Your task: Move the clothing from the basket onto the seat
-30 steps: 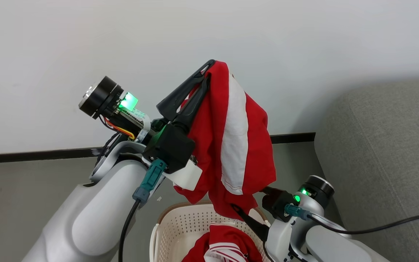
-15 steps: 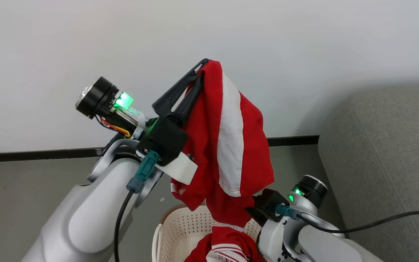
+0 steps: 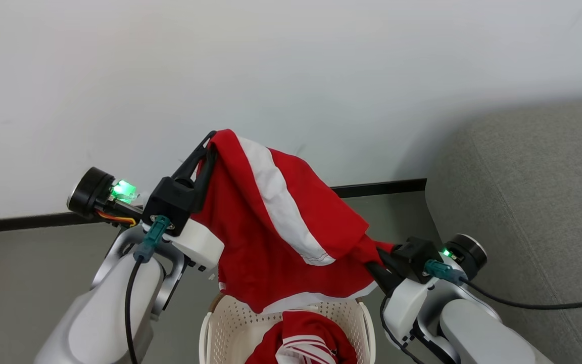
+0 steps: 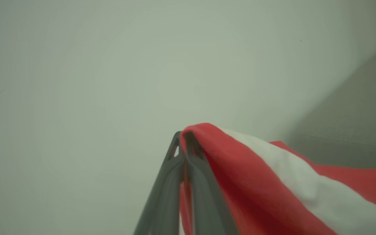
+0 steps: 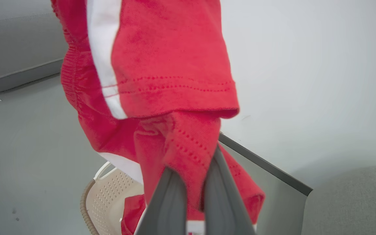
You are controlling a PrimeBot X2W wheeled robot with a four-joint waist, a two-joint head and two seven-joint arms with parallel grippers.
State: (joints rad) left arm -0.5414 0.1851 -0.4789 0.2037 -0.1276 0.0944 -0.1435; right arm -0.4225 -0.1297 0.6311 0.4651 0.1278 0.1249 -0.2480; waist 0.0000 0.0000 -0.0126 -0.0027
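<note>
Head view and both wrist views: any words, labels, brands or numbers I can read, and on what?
No text can be read.
The red garment carries white bands, no print.
The basket wall is plain perforated plastic.
The grey sofa is plain weave.

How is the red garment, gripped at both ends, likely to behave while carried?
Probably floppy: the garment sags between the left gripper and right gripper. Likely light, since thin pinches hold it. Its hanging hem may snag the basket rim.
</note>
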